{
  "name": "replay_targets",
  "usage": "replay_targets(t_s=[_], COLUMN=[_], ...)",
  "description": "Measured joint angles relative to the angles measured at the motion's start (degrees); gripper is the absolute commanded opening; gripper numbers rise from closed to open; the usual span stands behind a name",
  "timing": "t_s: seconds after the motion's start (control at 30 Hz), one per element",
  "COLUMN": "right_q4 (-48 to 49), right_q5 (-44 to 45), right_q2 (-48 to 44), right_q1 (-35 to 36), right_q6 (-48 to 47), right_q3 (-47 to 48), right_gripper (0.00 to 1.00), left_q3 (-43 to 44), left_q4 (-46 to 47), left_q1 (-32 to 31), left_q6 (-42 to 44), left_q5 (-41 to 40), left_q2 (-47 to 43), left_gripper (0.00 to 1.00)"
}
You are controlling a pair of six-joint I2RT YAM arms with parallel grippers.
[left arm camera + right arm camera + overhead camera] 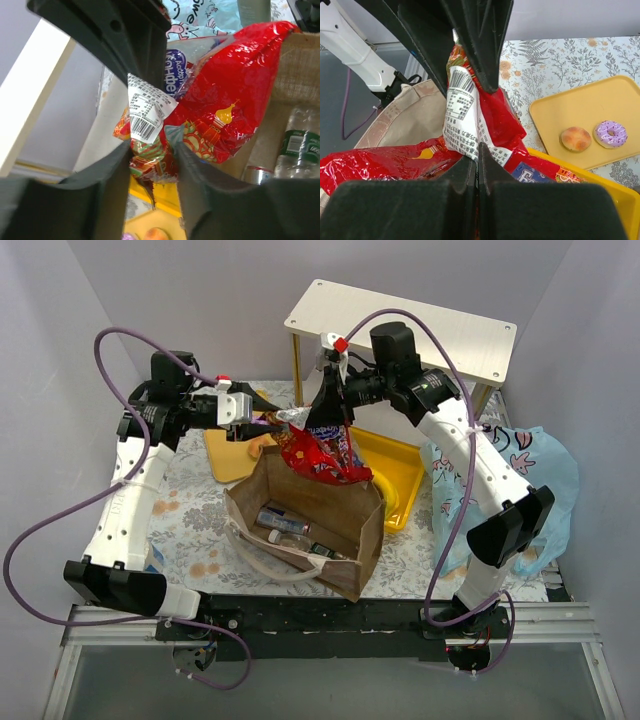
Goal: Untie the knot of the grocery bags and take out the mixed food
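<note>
The big red cookie packet hangs over the open brown paper bag. My right gripper is shut on the packet's upper white-label end, its fingers pressed together. My left gripper is closing on the packet's crimped corner, which fills the narrow gap between its fingers. A clear bottle and a small can lie inside the paper bag. The light-blue plastic bag lies at the right, behind the right arm.
A bright yellow tray stands behind the paper bag. A paler yellow tray at the back left holds a golden-brown bun and a pink-iced doughnut. A white stand is at the back.
</note>
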Motion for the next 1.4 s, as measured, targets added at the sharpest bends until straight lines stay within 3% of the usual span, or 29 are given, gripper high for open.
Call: replay_targets(t_s=[0.03,0.1,0.13,0.17,0.27,0.47,0.57,0.7,0.83,1.07,1.23,1.4], right_q4=[0.0,-0.1,-0.1,-0.1,0.2,2.3,9.4,20.8,29.2,40.3,44.3,47.2], right_q5=[0.2,0.3,0.4,0.5,1.8,9.9,14.1,18.8,25.7,44.4,58.6,65.0], right_q2=[0.0,0.0,0.0,0.0,-0.2,-4.8,-12.6,-26.8,-32.8,-27.6,-21.9,-21.7], right_q1=[0.0,-0.2,-0.2,-0.2,-0.2,-2.8,-4.2,-1.9,8.8,22.6,24.0,24.0], right_q6=[0.1,0.2,0.3,0.3,0.5,-0.6,-2.6,-5.0,-10.3,-18.2,-19.7,-21.6], right_q3=[0.0,-0.1,-0.1,-0.1,0.2,-0.1,-7.2,-22.6,-31.3,-38.3,-38.4,-38.4], right_gripper=[0.01,0.01,0.1,0.36,0.62,0.79,0.91,0.93,0.94,0.95,0.95,0.95], left_q3=[0.0,0.0,0.3,0.7,1.9,5.9,10.1,14.0,17.0,17.6,18.5,18.6], left_q4=[-0.3,-1.0,-1.5,-1.8,0.2,13.6,18.3,23.5,26.4,27.2,27.3,27.3], left_q1=[-0.5,-1.1,-1.4,-1.5,-1.5,-1.6,-1.5,-0.7,-0.1,0.0,0.0,0.0], left_q6=[0.6,1.6,2.8,2.8,-4.0,-31.0,-41.4,-53.9,-61.3,-65.8,-66.7,-67.2], left_q5=[-0.1,-0.4,-0.4,-0.6,-1.5,-6.9,-10.6,-15.3,-19.6,-24.1,-25.6,-26.1], left_q2=[0.4,0.7,0.8,0.9,1.2,4.1,7.3,10.9,13.7,14.6,14.6,14.6], left_gripper=[0.0,0.0,0.0,0.0,0.0,0.0,0.0,0.0,0.0,0.0,0.0,0.0])
